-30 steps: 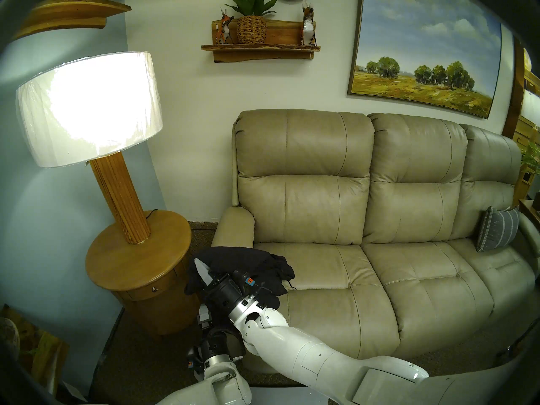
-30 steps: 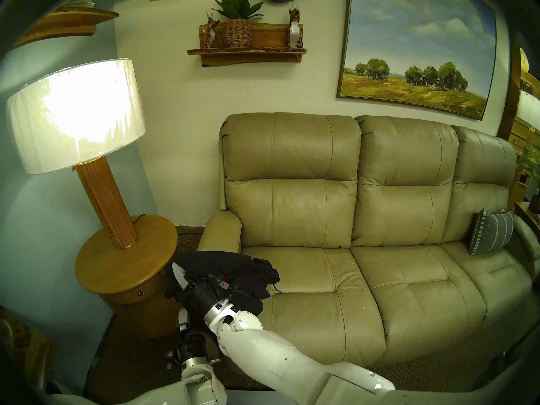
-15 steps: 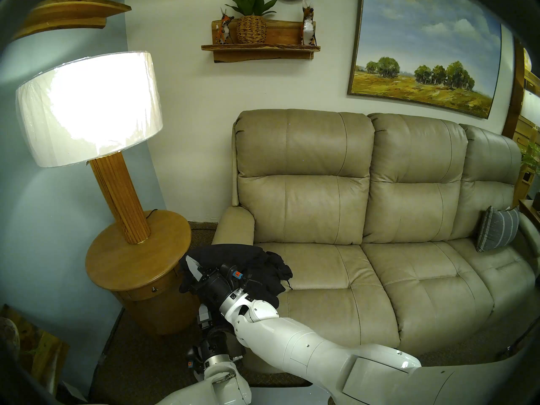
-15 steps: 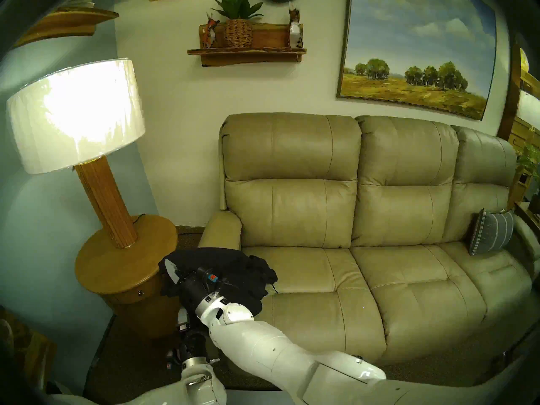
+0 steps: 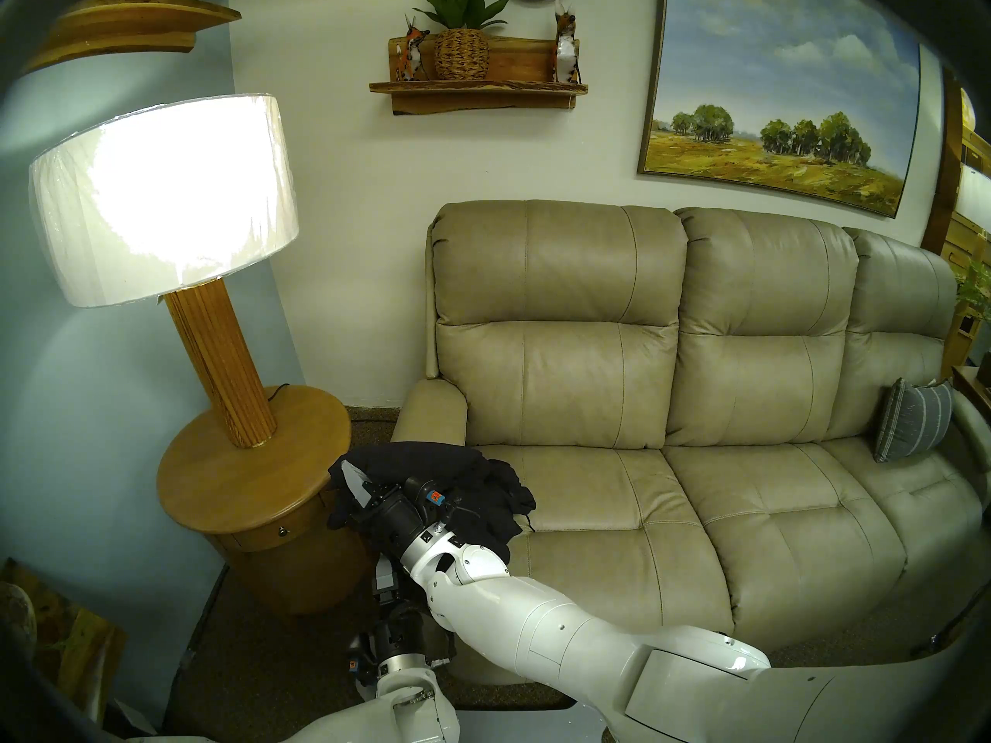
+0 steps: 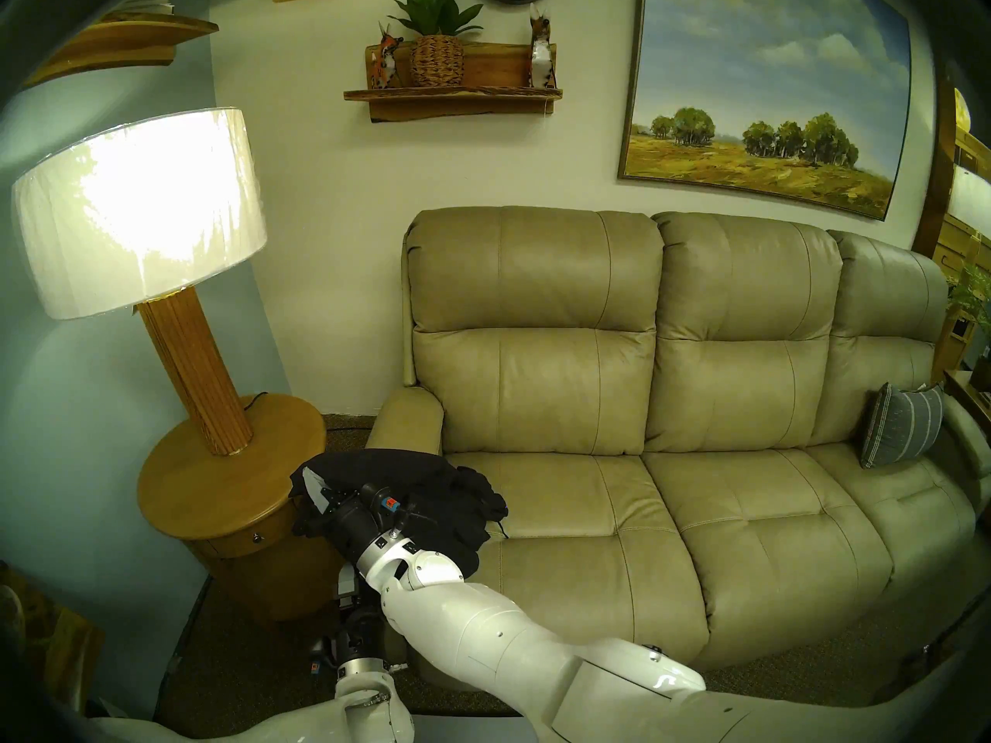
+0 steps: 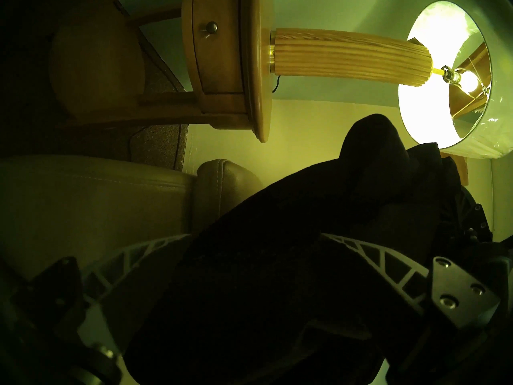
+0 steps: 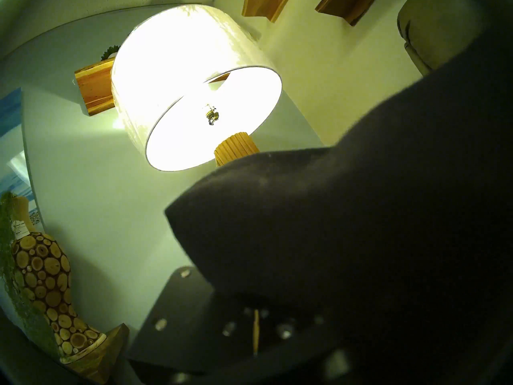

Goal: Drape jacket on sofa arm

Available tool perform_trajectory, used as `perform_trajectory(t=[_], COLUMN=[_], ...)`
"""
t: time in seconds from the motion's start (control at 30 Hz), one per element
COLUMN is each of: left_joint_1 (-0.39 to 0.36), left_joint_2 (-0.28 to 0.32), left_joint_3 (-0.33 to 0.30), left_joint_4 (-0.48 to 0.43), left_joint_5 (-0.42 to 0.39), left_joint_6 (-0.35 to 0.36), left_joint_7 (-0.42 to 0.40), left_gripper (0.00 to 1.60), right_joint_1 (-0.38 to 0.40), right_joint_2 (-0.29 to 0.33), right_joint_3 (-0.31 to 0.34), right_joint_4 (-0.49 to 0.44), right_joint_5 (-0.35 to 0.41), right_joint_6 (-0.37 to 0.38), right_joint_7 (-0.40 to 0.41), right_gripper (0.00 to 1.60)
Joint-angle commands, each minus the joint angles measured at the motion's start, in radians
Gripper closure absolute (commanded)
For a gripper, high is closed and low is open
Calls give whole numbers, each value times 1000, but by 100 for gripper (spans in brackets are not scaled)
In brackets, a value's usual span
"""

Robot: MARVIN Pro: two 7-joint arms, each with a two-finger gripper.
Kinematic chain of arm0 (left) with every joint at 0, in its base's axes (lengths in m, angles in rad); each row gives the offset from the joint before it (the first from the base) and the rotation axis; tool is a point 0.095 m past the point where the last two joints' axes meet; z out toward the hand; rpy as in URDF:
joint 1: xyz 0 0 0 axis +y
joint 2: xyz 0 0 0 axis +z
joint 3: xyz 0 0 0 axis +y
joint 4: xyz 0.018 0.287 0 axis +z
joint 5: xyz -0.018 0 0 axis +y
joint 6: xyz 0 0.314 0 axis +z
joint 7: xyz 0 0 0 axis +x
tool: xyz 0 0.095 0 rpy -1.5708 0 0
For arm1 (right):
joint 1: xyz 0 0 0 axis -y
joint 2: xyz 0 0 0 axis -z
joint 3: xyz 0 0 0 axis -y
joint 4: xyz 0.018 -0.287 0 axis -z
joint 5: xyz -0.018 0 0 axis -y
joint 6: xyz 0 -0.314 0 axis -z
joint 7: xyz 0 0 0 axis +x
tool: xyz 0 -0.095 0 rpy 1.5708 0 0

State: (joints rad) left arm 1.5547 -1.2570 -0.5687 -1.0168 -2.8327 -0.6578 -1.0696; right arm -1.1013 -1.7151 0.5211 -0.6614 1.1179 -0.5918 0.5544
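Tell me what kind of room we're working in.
Probably a living room, or a furniture showroom staged as one: a three-seat beige leather sofa, a lit drum-shade lamp on a round wooden side table, and a framed landscape painting.

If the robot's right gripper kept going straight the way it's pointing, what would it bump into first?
Probably the round wooden table. The right gripper, wrapped in the jacket, points left toward the table's edge, though depth is hard to judge.

Jacket (image 5: 429, 468) matt black cloth; sofa arm (image 5: 429, 415) smooth beige leather, stitched seams.
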Motion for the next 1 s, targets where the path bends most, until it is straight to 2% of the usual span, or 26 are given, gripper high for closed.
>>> perform_trajectory(t=[0.0,0.33,0.37,0.4,0.43,0.5,0.53,0.57,0.73,0.87,0.9,0.93,0.97], left_joint_1=[-92,-168,-170,-172,-175,-178,-179,-180,-198,-216,-225,-233,-242], left_joint_2=[-17,-26,-29,-31,-31,-37,-35,-37,-37,-42,-39,-34,-34], left_joint_3=[15,56,57,59,62,60,60,55,47,26,19,16,5], left_joint_4=[63,122,127,128,132,138,136,137,146,145,138,134,129], left_joint_5=[30,71,72,71,73,71,70,67,65,60,58,60,59], left_joint_6=[32,110,113,127,135,140,152,148,162,147,151,152,142], left_joint_7=[19,60,62,68,69,70,72,72,75,71,73,73,69], left_gripper=[0,0,35,84,120,133,143,160,160,160,160,160,160], right_joint_1=[42,54,53,51,50,46,45,43,36,38,39,40,43], right_joint_2=[-31,6,10,13,16,21,22,24,33,52,58,64,71], right_joint_3=[-2,-6,-6,-5,-4,-1,1,2,5,8,11,15,19], right_joint_4=[-50,-93,-98,-103,-108,-119,-122,-126,-147,-170,-180,-189,-199], right_joint_5=[-6,-13,-14,-14,-14,-13,-11,-11,-12,-15,-15,-14,-15], right_joint_6=[-2,35,39,43,47,55,58,61,74,86,86,86,83], right_joint_7=[24,30,29,28,26,23,23,21,14,10,11,13,15], right_gripper=[160,160,160,160,160,160,160,160,160,160,136,82,36])
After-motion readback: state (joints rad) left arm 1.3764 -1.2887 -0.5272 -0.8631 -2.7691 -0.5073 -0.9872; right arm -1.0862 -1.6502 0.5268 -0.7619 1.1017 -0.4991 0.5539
